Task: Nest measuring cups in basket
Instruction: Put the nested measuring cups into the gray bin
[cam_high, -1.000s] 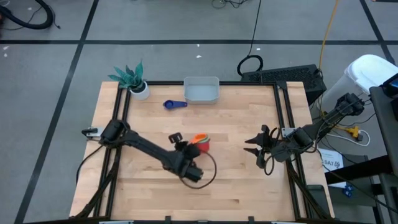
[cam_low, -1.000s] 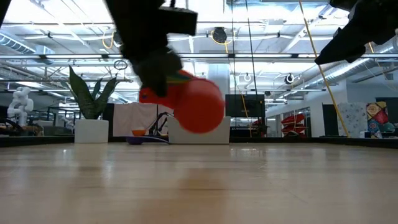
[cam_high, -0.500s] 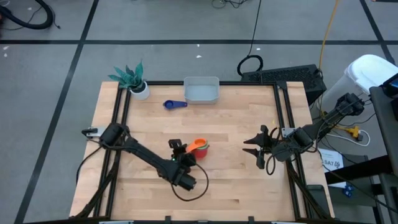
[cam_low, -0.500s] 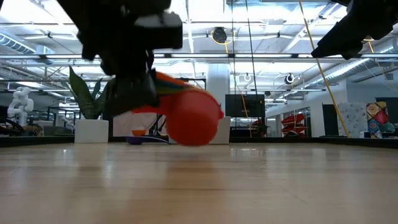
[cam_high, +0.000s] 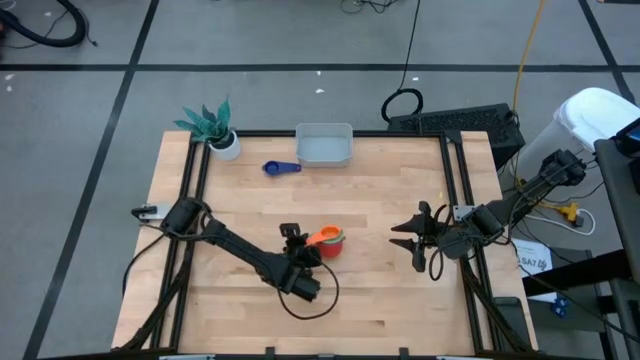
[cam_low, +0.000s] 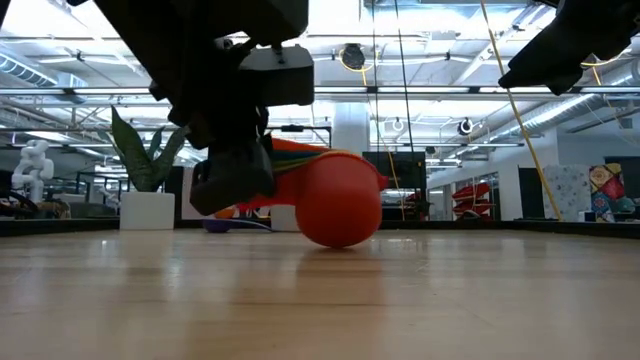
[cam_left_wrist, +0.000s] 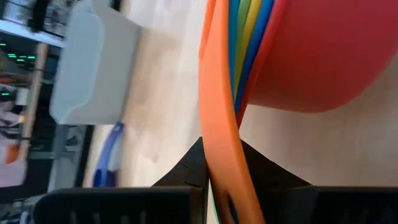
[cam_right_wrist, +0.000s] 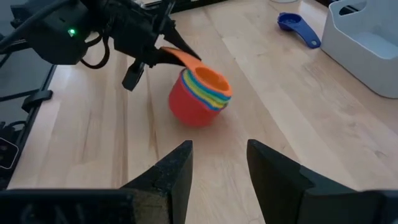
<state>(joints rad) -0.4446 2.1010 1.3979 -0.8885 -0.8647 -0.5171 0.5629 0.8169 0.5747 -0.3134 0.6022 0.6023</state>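
A nested stack of measuring cups (cam_high: 328, 243), red outermost and orange innermost, is at the table's middle; it also shows in the right wrist view (cam_right_wrist: 199, 96) and the low view (cam_low: 340, 205). My left gripper (cam_high: 297, 240) is shut on the stack's handles. A lone blue cup (cam_high: 280, 168) lies on the table left of the pale grey-blue basket (cam_high: 324, 145), which stands at the far edge. My right gripper (cam_high: 408, 235) hovers open to the right of the stack, touching nothing. My left gripper pinches the stacked flat handles, orange one outermost (cam_left_wrist: 217, 180), between its two fingers (cam_left_wrist: 186, 177). It comes from the table's left, slanting down, with the fingers along the handles. The stack tilts slightly, red bottom (cam_low: 340, 243) at the tabletop; whether it rests there I cannot tell.
A white pot with a teal plant (cam_high: 222, 140) stands at the far left corner. Black rails (cam_high: 455, 200) run along the table's left and right sides. Bare wood lies between the stack and the basket.
My left gripper has lowered the cup stack from clear of the table down to the tabletop. It has stayed shut on the handles.
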